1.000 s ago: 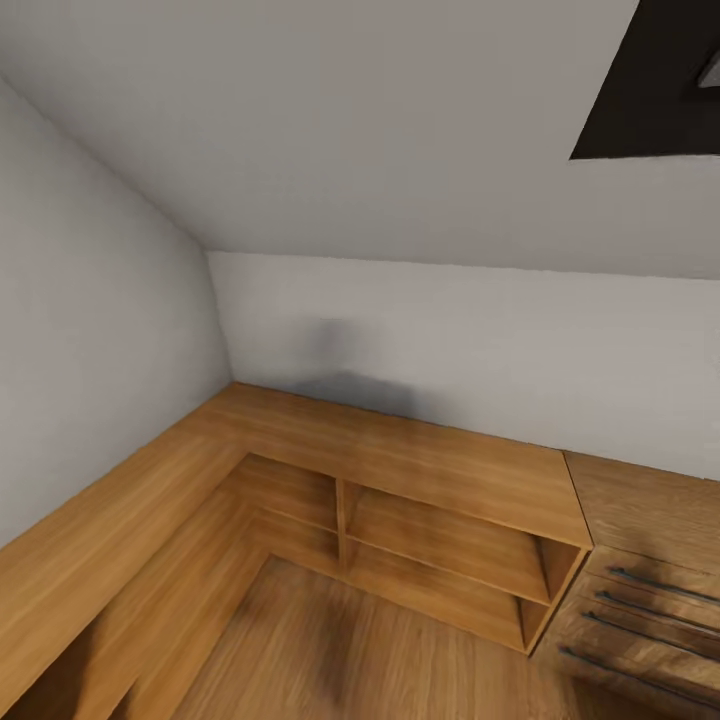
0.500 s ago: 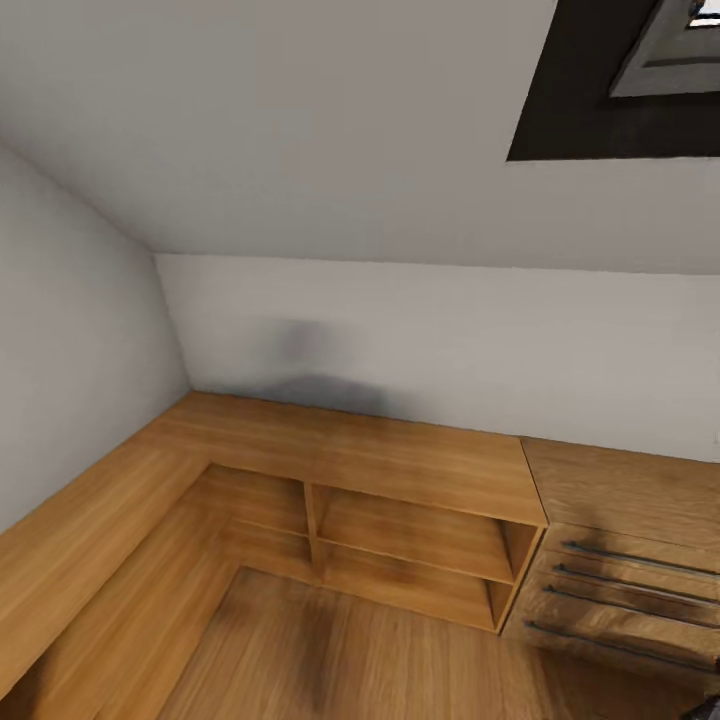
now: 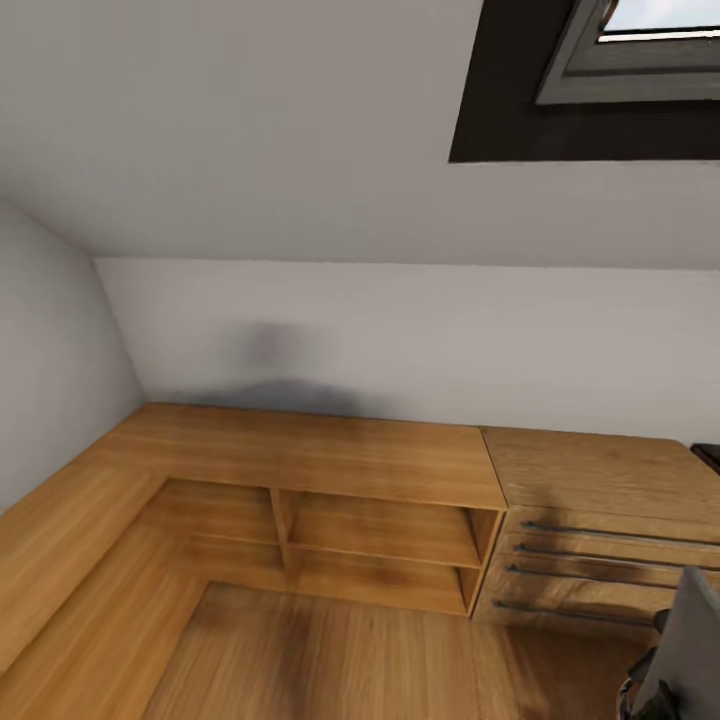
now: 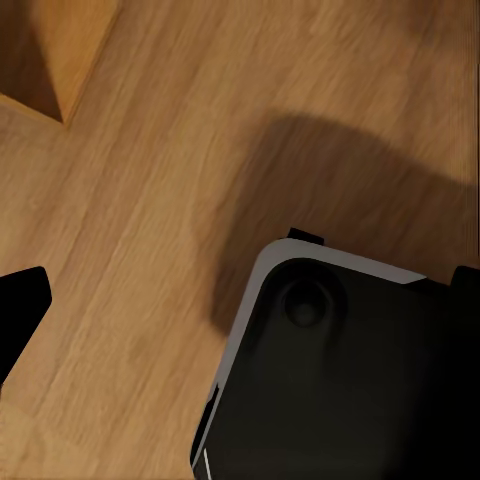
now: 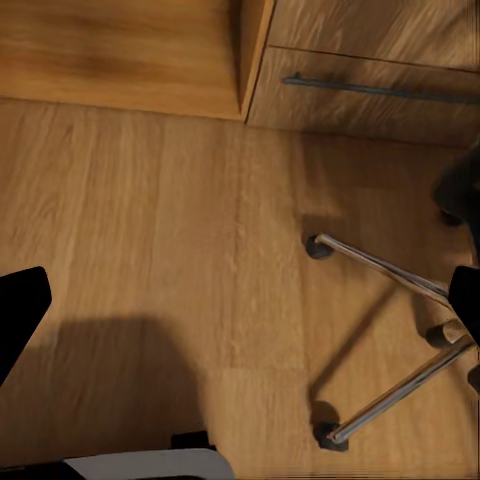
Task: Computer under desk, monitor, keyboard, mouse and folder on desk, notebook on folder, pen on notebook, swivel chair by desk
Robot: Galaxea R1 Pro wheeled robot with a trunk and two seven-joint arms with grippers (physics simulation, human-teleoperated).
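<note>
The swivel chair's grey padded back [image 3: 692, 635] pokes into the lower right corner of the head view. Its chrome star base with black casters [image 5: 385, 335] stands on the wooden floor in the right wrist view. My right gripper [image 5: 240, 305] hangs open above that floor, nothing between its black fingertips [image 5: 22, 310]. My left gripper [image 4: 240, 300] is open too, over the floor and my own black base [image 4: 340, 390]. The desk, computer, monitor, keyboard, mouse, folder, notebook and pen are out of view.
A low light-wood L-shaped shelf unit [image 3: 300, 450] runs along the white walls under the sloped ceiling. To its right stands a wooden chest with bar handles [image 3: 600, 540]. A dark-framed skylight [image 3: 600, 80] is at upper right. A dark corner [image 3: 708, 455] shows at the right edge.
The head view has swung to the right: shelves and chest slid left, more of the skylight shows, and the chair's grey back has come into the lower right corner.
</note>
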